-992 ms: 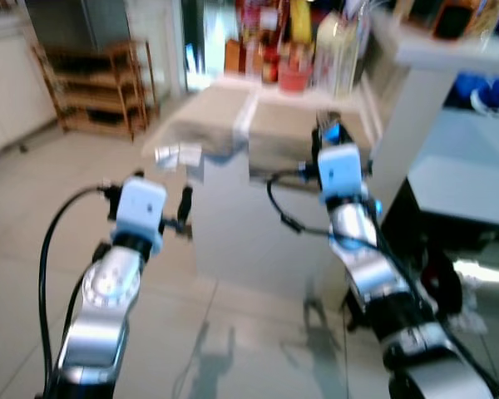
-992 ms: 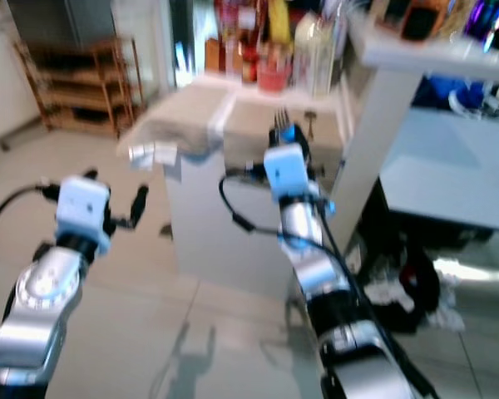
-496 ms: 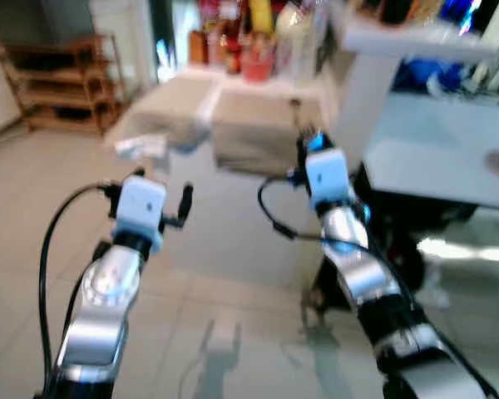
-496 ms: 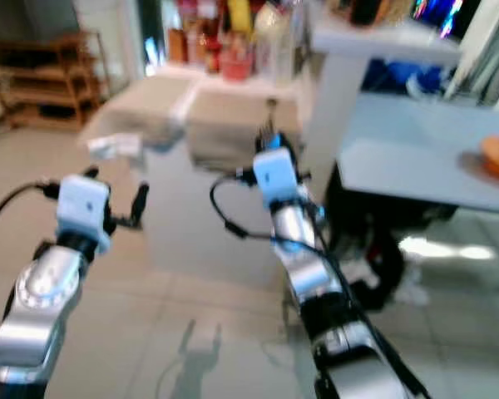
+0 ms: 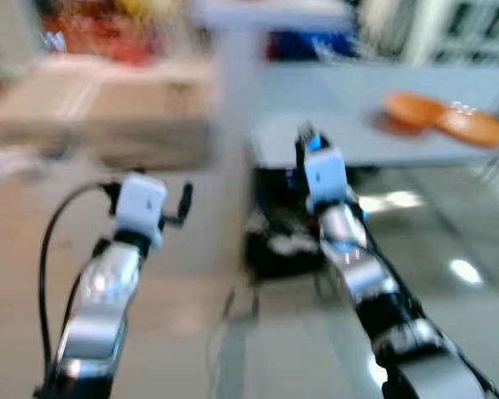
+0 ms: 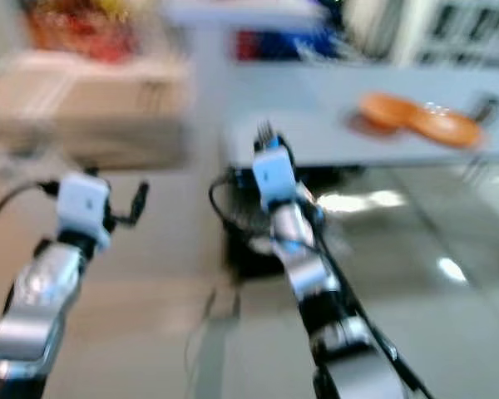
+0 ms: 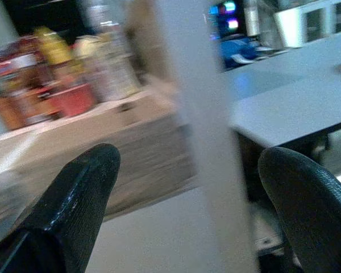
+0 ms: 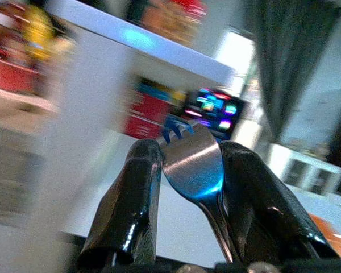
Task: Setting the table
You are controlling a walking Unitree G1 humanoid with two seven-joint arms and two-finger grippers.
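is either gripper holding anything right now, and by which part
The right gripper holds a metal fork, pinched across its wide head just below the tines, which point away from the wrist. The left gripper is open and holds nothing.

Left hand (image 7: 182, 187) open, right hand (image 8: 187, 170) closed.

Shiny metal fork (image 8: 194, 165) upright, clamped between pincer fingers (image 8: 137, 193).

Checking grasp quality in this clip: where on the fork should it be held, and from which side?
Probably along the handle. The right gripper instead pinches the fork across its wide head, one finger on each edge, tines pointing forward past the fingertips. The slimmer handle below would suit the narrow fingers better, leaving the head free to set down.
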